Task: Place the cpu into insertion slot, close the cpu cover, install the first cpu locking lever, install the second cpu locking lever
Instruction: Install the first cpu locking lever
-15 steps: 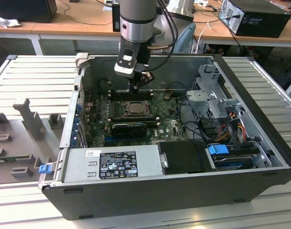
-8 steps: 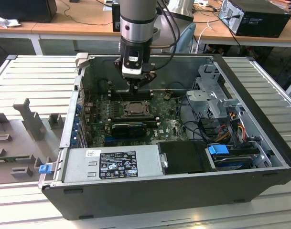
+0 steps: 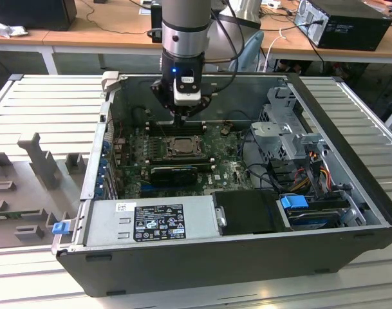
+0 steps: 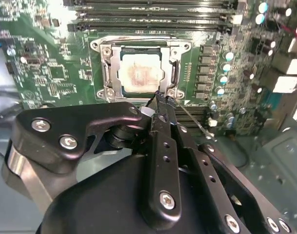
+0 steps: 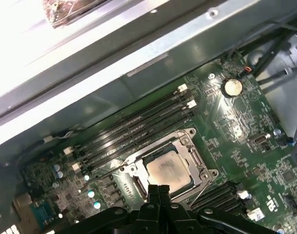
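Exterior view: end effector (image 3: 181,121), fingers pressed together with nothing seen between them, poised at 12 o'clock of the insertion slot (image 3: 168,154). The cpu (image 3: 184,146) lies seated in the slot. The open computer case (image 3: 350,129) stands on a slatted worktop (image 3: 47,103), cables well apart at 3 o'clock

Second wrist view: the cpu cover (image 4: 111,90) lies flat around the chip's bare metal face. A locking lever (image 4: 192,118) runs out from the socket corner just beside the fingertips
- Handling, judged: chip light, stiff, fragile, to be held by its edges; cover thin, stiff sheet; lever a springy wire, best pushed near its free end

First wrist view: memory slots (image 5: 138,122) just beside the socket, case wall beyond. Room tight, board crowded with small parts
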Robot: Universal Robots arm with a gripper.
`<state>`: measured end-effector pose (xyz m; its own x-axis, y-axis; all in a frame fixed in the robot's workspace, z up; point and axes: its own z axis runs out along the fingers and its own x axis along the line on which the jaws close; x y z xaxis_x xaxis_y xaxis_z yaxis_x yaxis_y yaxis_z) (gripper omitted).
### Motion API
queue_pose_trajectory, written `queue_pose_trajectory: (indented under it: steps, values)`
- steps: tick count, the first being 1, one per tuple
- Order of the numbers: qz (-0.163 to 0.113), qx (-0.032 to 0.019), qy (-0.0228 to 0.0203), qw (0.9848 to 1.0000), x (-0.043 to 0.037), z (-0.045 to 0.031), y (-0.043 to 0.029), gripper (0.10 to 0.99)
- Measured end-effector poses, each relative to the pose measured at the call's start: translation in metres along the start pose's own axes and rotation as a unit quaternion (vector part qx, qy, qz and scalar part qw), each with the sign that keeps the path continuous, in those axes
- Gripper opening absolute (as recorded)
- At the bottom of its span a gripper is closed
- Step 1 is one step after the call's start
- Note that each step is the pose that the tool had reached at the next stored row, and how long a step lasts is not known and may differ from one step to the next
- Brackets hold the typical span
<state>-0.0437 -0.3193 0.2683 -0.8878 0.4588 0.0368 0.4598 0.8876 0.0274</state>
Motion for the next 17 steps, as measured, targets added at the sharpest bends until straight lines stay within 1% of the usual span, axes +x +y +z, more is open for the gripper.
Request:
queue_pose_trajectory:
  steps: [2, 4, 6, 8, 10, 11, 12, 13, 14, 15, 16, 17]
  values:
    - [-0.017, 0.0007, 0.0004, 0.9999, 0.0, 0.0, 0.0, 0.106]
    - [-0.039, 0.0016, 0.001, 0.9992, 0.0, 0.0, 0.0, 0.106]
    - [-0.064, 0.0025, 0.0016, 0.998, 0.0, 0.0, 0.0, 0.106]
    - [-0.078, 0.0031, 0.002, 0.9969, 0.0, 0.0, 0.0, 0.106]
    - [-0.095, 0.0039, 0.0024, 0.9954, 0.0, 0.0, 0.0, 0.106]
    - [-0.113, 0.0046, 0.0029, 0.9936, 0.0, 0.0, 0.0, 0.106]
    - [-0.124, 0.0051, 0.0031, 0.9923, 0.0, 0.0, 0.0, 0.106]
    - [-0.137, 0.0058, 0.0034, 0.9905, 0.0, 0.0, 0.0, 0.106]
    - [-0.144, 0.0062, 0.0035, 0.9896, 0.0, 0.0, 0.0, 0.106]
    - [-0.166, 0.0073, 0.004, 0.9862, 0.0, 0.0, 0.0, 0.106]
    - [-0.18, 0.008, 0.0043, 0.9837, 0.0, 0.0, 0.0, 0.106]
    - [-0.187, 0.0084, 0.0045, 0.9823, 0.0, 0.0, 0.0, 0.106]
